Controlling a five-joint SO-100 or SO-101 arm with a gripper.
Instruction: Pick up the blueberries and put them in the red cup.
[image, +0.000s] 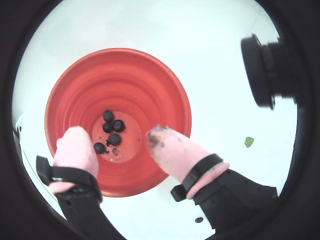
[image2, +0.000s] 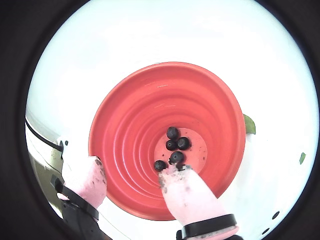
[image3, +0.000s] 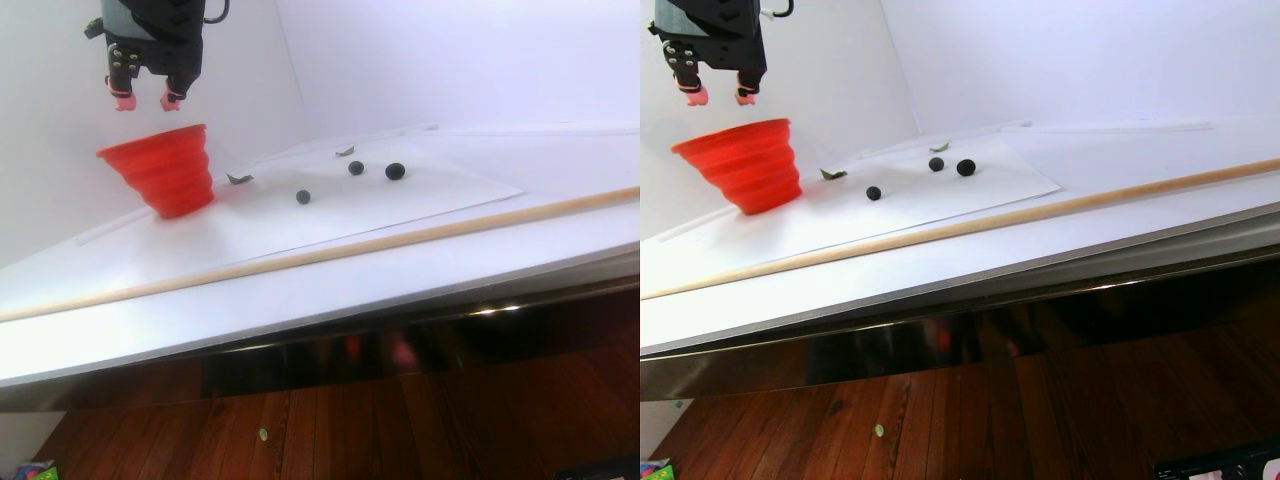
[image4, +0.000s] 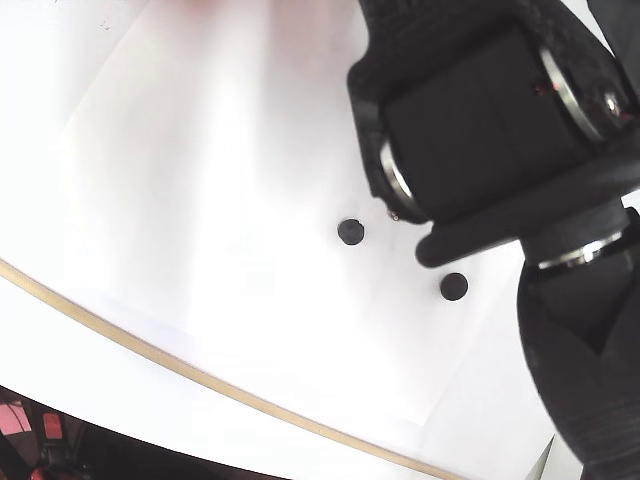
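The red cup (image: 150, 90) stands right below me, its ribbed inside facing up in both wrist views. Several blueberries (image: 114, 139) lie together on its bottom, and the other wrist view shows the same cluster (image2: 176, 157) in the cup (image2: 125, 140). My gripper (image: 116, 134) is open, and its pink fingertips (image: 75, 150) hold nothing. In the stereo pair view the gripper (image3: 147, 102) hangs just above the cup (image3: 160, 170). Three more blueberries (image3: 303, 197) lie on the white sheet to the right of the cup. The fixed view shows two blueberries (image4: 350, 232) on the sheet.
Small green leaf pieces (image3: 238, 179) lie beside the cup and farther back on the sheet. A long wooden stick (image3: 400, 240) runs across the table in front of the sheet. The table's front edge (image3: 400, 300) drops to a wooden floor. A black camera mount (image: 265, 70) juts in.
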